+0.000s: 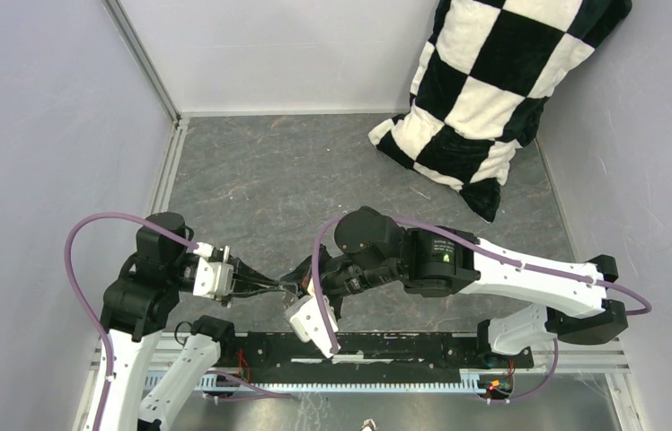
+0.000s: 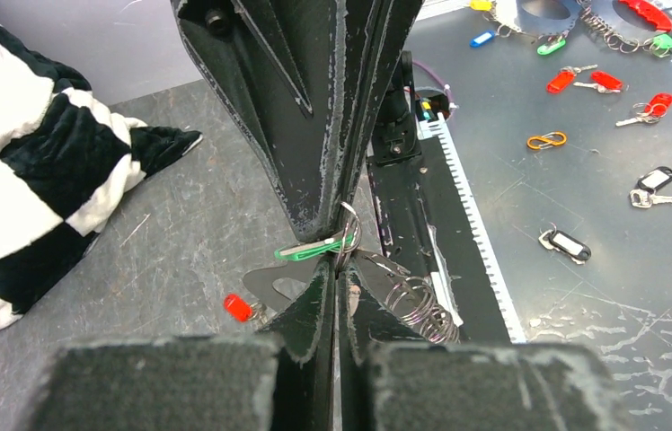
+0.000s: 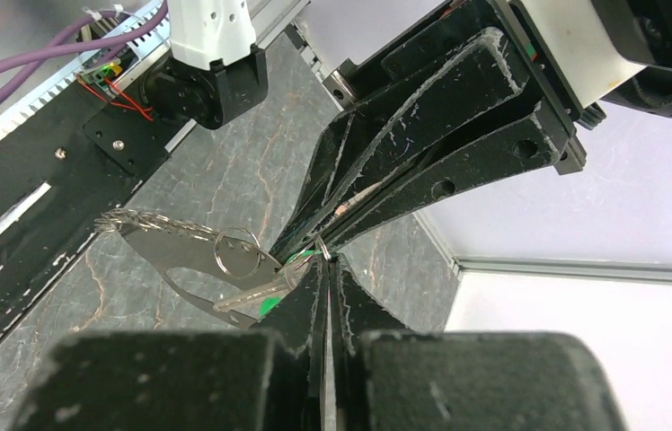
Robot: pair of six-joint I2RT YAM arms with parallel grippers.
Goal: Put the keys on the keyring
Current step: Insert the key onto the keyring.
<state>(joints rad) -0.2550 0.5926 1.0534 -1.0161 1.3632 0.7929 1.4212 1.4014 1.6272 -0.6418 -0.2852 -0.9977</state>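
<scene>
Evidently, low at frame centre overhead, the left tool (image 2: 337, 274) pinched the keyring (image 2: 269, 283) and the right tool (image 3: 325, 265), tip to tip with it, clamped the green key (image 2: 310, 249), red key (image 2: 237, 308) nearby.

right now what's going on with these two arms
The two arms meet fingertip to fingertip high over the table. The left gripper is shut on the small ring of the keyring, whose metal body hangs beside it. The right gripper is shut, apparently on the green key, holding it at that ring. The red key lies loose on the table, not yet on.
</scene>
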